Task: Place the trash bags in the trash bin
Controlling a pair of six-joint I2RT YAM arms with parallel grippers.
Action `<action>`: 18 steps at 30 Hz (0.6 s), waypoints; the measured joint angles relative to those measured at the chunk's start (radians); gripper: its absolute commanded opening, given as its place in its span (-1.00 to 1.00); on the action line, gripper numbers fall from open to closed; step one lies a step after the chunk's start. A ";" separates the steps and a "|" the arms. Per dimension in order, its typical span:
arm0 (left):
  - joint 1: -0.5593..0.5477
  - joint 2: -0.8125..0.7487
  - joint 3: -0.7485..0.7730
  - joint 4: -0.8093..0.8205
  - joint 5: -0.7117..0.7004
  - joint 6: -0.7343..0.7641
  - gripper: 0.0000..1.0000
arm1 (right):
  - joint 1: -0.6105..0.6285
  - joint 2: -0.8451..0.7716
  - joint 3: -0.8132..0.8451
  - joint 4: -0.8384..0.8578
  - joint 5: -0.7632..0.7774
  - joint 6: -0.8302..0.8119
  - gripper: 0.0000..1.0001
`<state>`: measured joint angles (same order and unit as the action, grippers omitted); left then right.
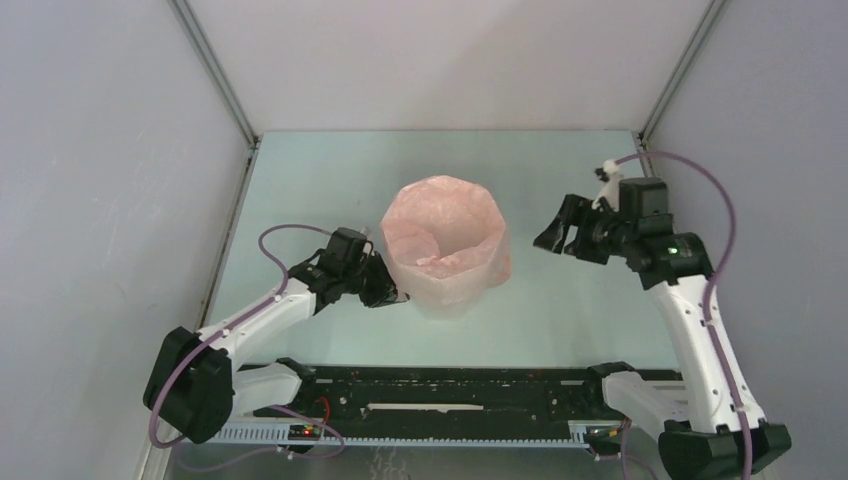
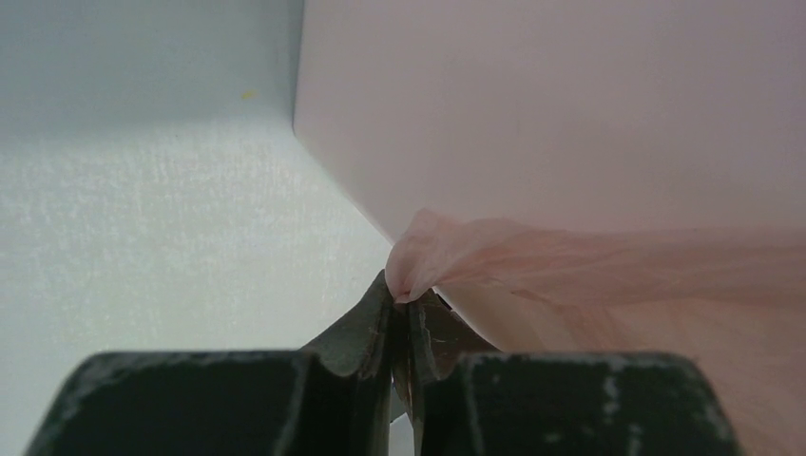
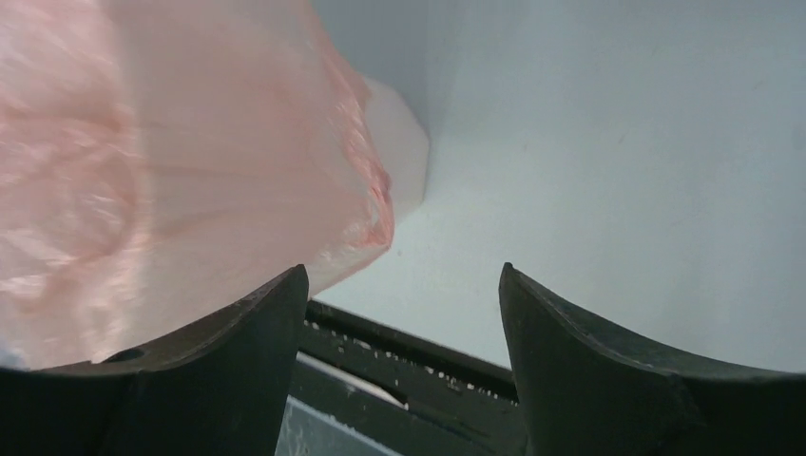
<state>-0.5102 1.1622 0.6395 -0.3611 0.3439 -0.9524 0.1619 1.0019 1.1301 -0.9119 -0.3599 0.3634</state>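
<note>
Left wrist shows our left end effector (image 2: 399, 299) pinching the trash bag (image 2: 589, 261) beside the trash bin (image 3: 404, 157), with the right end effector (image 3: 401, 275) spread. Next, we judge, tug the fold downward.

A pale-pink trash bag (image 1: 447, 232) lines the white trash bin (image 1: 447, 303) standing mid-table, its edge draped down over the rim. The left gripper (image 1: 396, 294) touches the bag at the bin's near-left side. The right gripper (image 1: 557, 236) hangs apart on the right, fingers spread.

Trash bin (image 1: 448, 296) on pale-green table (image 1: 570, 325)
</note>
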 measured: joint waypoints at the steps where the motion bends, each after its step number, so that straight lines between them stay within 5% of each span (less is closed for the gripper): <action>1: 0.000 0.000 0.000 0.000 0.000 0.000 -0.73 | -0.020 -0.008 0.049 -0.026 0.003 -0.016 0.66; 7: 0.000 0.000 0.000 0.000 0.000 0.000 -0.73 | 0.003 0.034 0.348 -0.100 -0.005 -0.039 0.64; 12: 0.000 0.001 0.000 0.000 0.000 0.001 -0.73 | 0.284 0.180 0.583 -0.063 0.051 -0.020 0.48; 18: 0.000 0.001 0.000 0.000 0.000 0.001 -0.74 | 0.555 0.396 0.626 -0.023 0.160 -0.021 0.01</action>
<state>-0.5102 1.1633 0.6395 -0.3611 0.3443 -0.9516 0.7174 1.3975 1.7557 -0.9344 -0.2001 0.3424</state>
